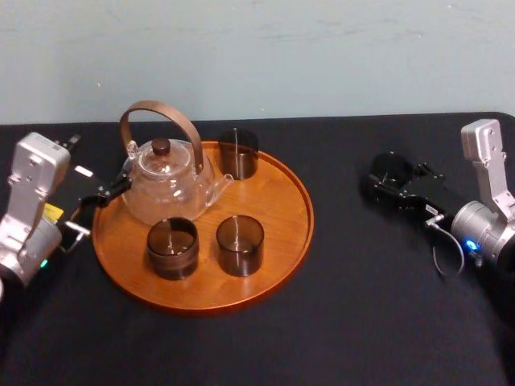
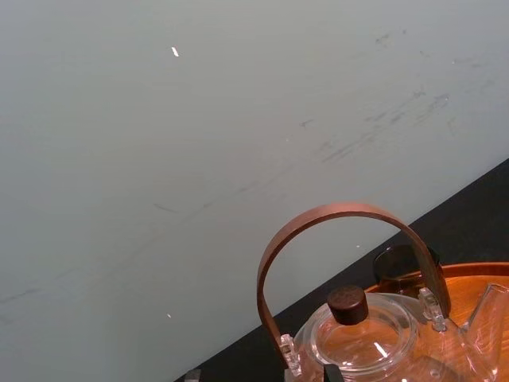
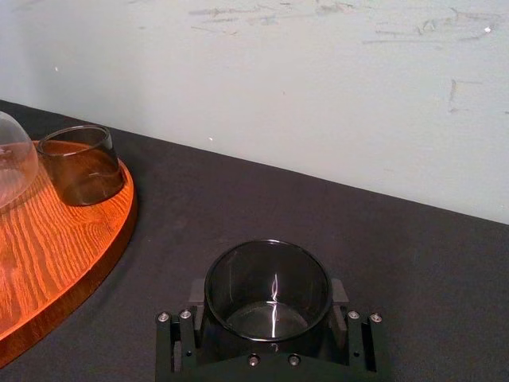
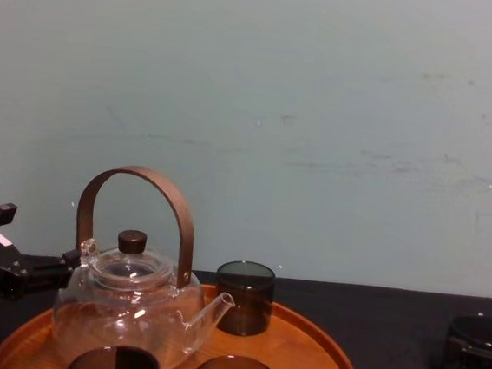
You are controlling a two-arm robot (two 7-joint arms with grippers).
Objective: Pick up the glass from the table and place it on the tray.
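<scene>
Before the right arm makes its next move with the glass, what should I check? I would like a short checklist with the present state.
1. Glass stands upright inside right gripper: ok.
2. Grip tight enough: cannot tell.
3. Bare spot on tray, right part: ok.
4. Nothing stands between glass and tray: ok.
5. Left gripper is beside glass teapot, off the route: ok.
</scene>
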